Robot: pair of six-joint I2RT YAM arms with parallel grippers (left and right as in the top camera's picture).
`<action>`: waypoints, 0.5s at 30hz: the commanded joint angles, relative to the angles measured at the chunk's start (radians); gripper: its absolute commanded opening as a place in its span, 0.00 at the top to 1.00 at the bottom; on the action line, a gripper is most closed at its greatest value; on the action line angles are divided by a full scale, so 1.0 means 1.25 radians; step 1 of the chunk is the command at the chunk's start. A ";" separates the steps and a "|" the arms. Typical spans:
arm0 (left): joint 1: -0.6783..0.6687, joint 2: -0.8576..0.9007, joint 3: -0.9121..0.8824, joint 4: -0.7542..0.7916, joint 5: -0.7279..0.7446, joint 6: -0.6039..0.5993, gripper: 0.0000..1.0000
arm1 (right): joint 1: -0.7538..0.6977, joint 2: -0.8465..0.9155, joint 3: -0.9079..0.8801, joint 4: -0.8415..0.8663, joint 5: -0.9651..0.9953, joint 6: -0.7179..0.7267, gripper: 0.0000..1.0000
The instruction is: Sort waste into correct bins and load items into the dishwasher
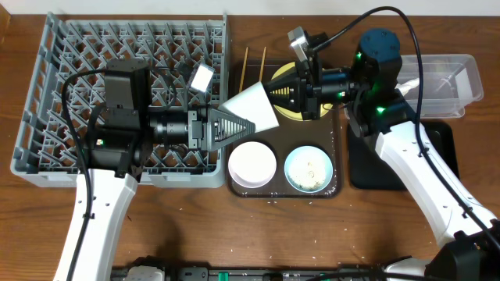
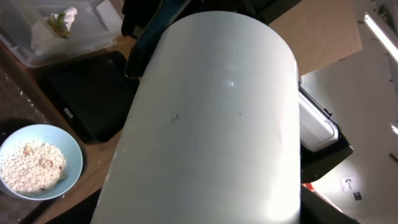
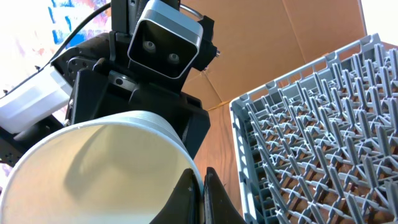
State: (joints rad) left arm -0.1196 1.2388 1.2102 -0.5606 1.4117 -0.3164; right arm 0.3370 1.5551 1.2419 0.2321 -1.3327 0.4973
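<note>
Above the brown tray (image 1: pixel 280 186), just right of the rack (image 1: pixel 47 117), the white cup (image 1: pixel 254 108) hangs on its side between both arms. At its rim the right gripper (image 1: pixel 283 92) pinches tight; the left gripper (image 1: pixel 234 125) meets its base, and its hold cannot be told.

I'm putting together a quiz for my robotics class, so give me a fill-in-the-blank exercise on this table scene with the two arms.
1. The light blue bowl holds loose white ____.
2. The right gripper pinches the small white cup by its ____.
3. The clear plastic rectangular tub holds a crumpled white paper ____.

Missing words: rice; rim; napkin.
</note>
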 commanded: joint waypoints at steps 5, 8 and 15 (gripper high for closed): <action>0.013 -0.004 0.013 0.085 0.017 -0.054 0.27 | 0.002 -0.007 0.005 -0.012 -0.046 0.023 0.99; 0.021 -0.004 0.014 0.148 0.017 -0.095 0.23 | 0.003 -0.007 0.005 -0.013 -0.054 0.023 0.99; 0.021 -0.004 0.013 0.179 0.017 -0.114 0.42 | 0.003 -0.007 0.005 -0.013 -0.050 0.023 0.99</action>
State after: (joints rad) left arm -0.0990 1.2392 1.2098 -0.3489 1.4071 -0.4423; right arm 0.3367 1.5551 1.2423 0.2211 -1.3792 0.5251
